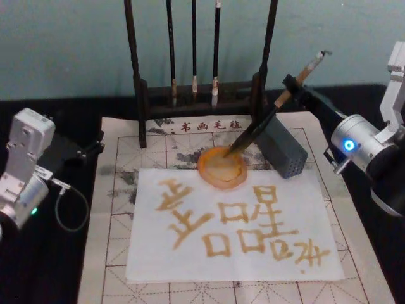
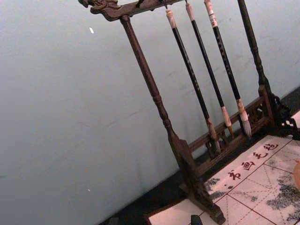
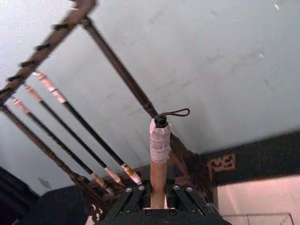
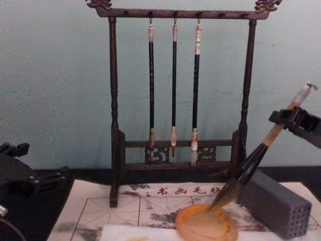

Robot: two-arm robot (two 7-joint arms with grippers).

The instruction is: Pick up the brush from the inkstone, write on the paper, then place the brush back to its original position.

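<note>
A black desk [image 1: 38, 266] carries a cream mat [image 1: 112, 253] ruled with red grid lines. On the mat lies the paper [image 1: 164, 261], a white sheet covered in broad ochre characters. Behind it stands a dark wooden rack [image 4: 114, 100] with three slim brushes [image 4: 174, 80] hanging from its top bar, tips down. A grey block [image 1: 281, 152] with small holes in its end face sits on the mat just right of the inkstone [image 1: 204, 170], a round amber dish overlapping the paper's far edge. The brush [image 1: 266, 120] leans steeply up and to the right, its dark bristle tip down inside the dish at the far side and its capped end high. The right tool [image 1: 292, 85] is clenched around the tan upper handle. The left tool [image 1: 88, 149] rests low at the mat's left edge, well apart; it is released.
</note>
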